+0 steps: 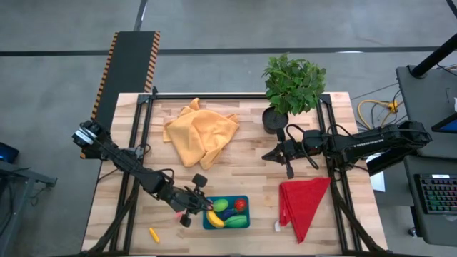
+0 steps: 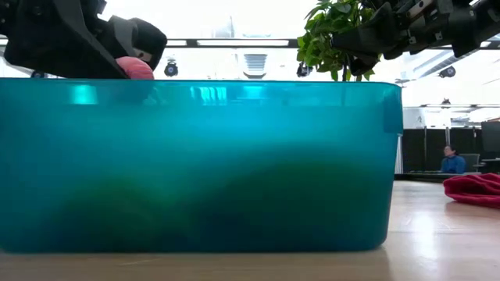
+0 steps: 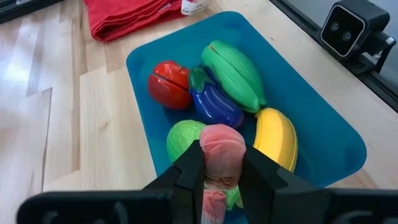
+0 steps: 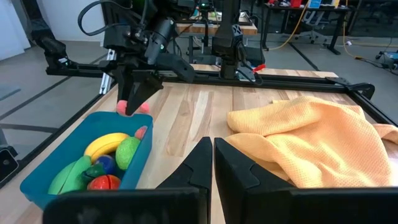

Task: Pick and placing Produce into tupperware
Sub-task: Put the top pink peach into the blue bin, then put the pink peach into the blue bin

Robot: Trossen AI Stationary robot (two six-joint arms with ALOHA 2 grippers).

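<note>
The teal-blue tupperware [image 1: 235, 221] sits near the table's near edge. In the left wrist view it holds a red tomato [image 3: 169, 84], a purple eggplant [image 3: 214, 104], a long green piece [image 3: 236, 73], a round green piece [image 3: 185, 137] and a yellow banana [image 3: 277, 138]. My left gripper [image 1: 202, 205] is over the container's left end, shut on a pink piece [image 3: 221, 149]. A second pink bit [image 4: 142, 132] shows at the container's rim. A yellow piece [image 1: 153, 234] lies on the table left of the tupperware. My right gripper [image 1: 270, 155] hovers shut near the plant pot. My left gripper pinches the pink piece [image 4: 130, 107] between its two fingers [image 3: 189, 168], coming from above and slanting down. The piece is lifted clear, just above the tupperware's rim [image 2: 234, 82] at its left end.
An orange cloth [image 1: 200, 132] lies crumpled at the far middle of the table. A red cloth [image 1: 303, 203] lies right of the tupperware. A potted plant [image 1: 293, 86] stands at the far right. Bare wood lies between the cloths and the container.
</note>
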